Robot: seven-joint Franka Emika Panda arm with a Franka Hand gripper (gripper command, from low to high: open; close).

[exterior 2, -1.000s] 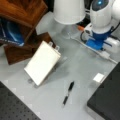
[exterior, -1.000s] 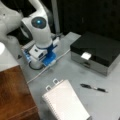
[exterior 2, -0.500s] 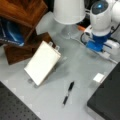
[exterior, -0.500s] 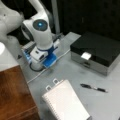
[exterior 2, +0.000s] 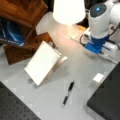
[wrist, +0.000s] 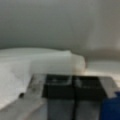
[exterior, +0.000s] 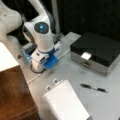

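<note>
You have a grey table carrying a white notepad at a front view's bottom, a black pen just to its right, and a black box further back. In a front view the pen lies between notepad and box.

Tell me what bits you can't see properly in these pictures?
- The gripper: in the wrist view its dark pads appear pressed together; in both front views it shows only small below the arm's white body.
- The black box: cut off by a front view's right and bottom edges.
- The pen: too small to tell if it is capped.
- The notebook: its lower corner runs off a front view's bottom edge.
- The pale lump ahead of the gripper: too blurred to name.
</note>
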